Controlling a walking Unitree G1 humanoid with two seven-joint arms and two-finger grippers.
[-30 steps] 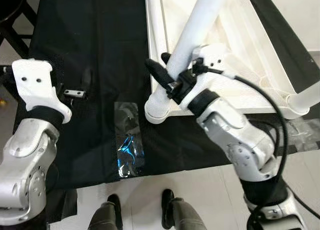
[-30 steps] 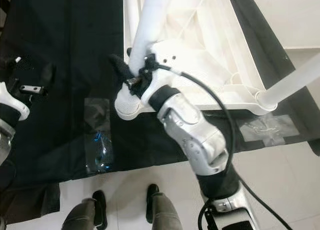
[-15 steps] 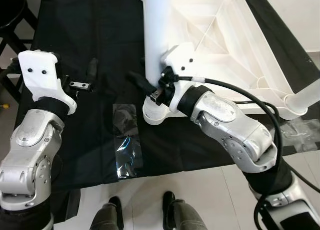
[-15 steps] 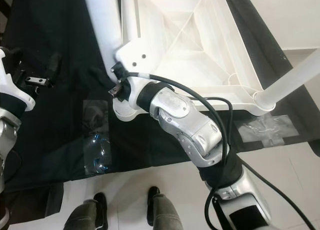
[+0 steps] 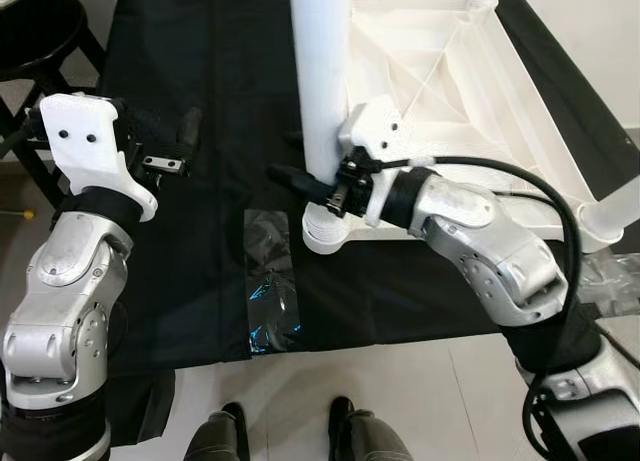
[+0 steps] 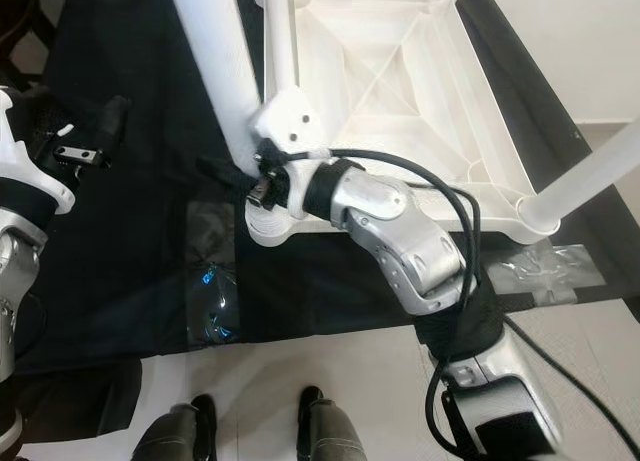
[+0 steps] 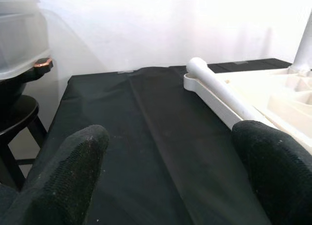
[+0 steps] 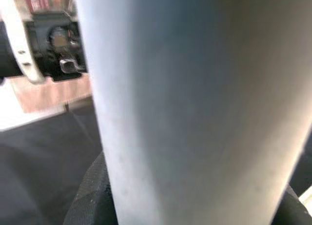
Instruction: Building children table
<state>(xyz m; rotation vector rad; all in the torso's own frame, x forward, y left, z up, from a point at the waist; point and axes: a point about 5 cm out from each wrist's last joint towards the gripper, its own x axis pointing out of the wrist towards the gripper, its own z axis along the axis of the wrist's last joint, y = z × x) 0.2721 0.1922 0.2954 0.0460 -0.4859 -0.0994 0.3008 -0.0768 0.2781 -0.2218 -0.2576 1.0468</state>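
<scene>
Your right jaws [image 5: 318,186] still grip the white leg [image 5: 322,91], now upright in its corner socket; left jaws [image 7: 165,176] stay spread, empty.

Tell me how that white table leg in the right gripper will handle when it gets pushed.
The white table leg looks like a smooth, rigid plastic tube, so it may slip between the right gripper's fingers. Standing tall in the corner socket, it would probably lever sideways if pushed high. Likely hollow and light for its size.
</scene>
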